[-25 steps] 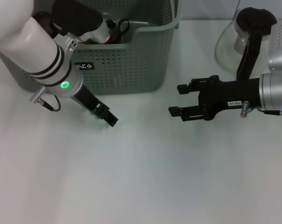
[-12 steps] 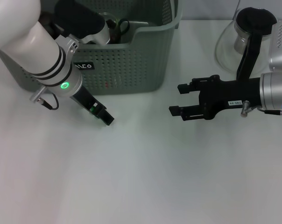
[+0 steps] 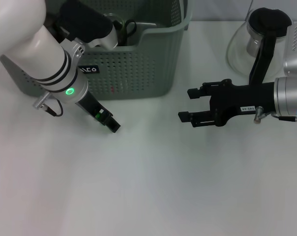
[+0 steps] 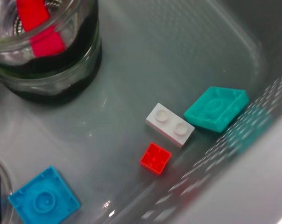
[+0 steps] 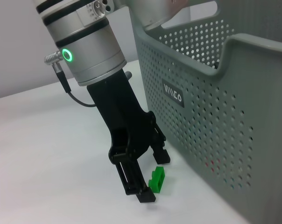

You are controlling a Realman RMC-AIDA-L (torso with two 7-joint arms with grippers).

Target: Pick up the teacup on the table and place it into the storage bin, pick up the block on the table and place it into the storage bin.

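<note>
A small green block (image 5: 157, 179) lies on the white table beside the storage bin (image 3: 138, 69). My left gripper (image 5: 155, 178) stands open over it, one finger on each side, tips down at the table; the head view puts this gripper (image 3: 111, 124) at the bin's front left corner, with only a green speck of the block (image 3: 100, 117) showing. A glass teacup (image 4: 43, 42) with a red piece inside stands in the bin. My right gripper (image 3: 185, 104) hovers open and empty to the right of the bin.
On the bin floor (image 4: 145, 56) lie loose blocks: white (image 4: 170, 124), red (image 4: 155, 158), teal (image 4: 216, 108) and blue (image 4: 44, 201). A glass teapot (image 3: 261, 34) stands at the back right, behind my right arm.
My left gripper has shifted slightly left, toward the bin's front, staying low at the table. The right arm has not moved.
</note>
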